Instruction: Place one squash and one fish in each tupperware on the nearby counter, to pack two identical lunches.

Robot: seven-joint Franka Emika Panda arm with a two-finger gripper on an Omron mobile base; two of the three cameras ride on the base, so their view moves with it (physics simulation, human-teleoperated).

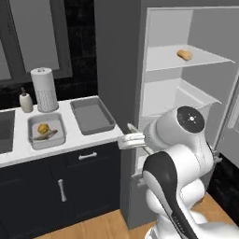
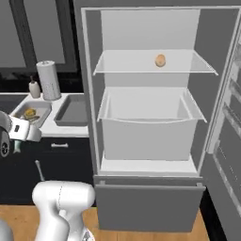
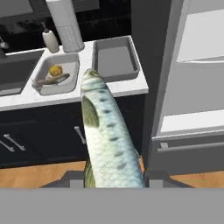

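My gripper (image 3: 114, 180) is shut on a grey-green fish (image 3: 107, 135) that points away toward the counter (image 3: 127, 86). In the left base view the gripper (image 1: 130, 140) hovers off the counter's right end, in front of the fridge. The lighter tupperware (image 1: 59, 122) holds a yellow squash (image 1: 43, 128) and a second fish (image 1: 48, 136). To its right, the darker tupperware (image 1: 93, 116) has nothing in it. An orange-tan squash (image 2: 160, 60) lies on the upper fridge shelf. In the right base view the gripper (image 2: 19, 141) is at the left edge.
A paper towel roll (image 1: 44, 88) and a soap bottle (image 1: 26, 101) stand behind the trays, and a sink (image 1: 5, 130) lies to their left. The open fridge (image 2: 148, 122) has a drawer, and its door (image 2: 228, 141) swings out on the right.
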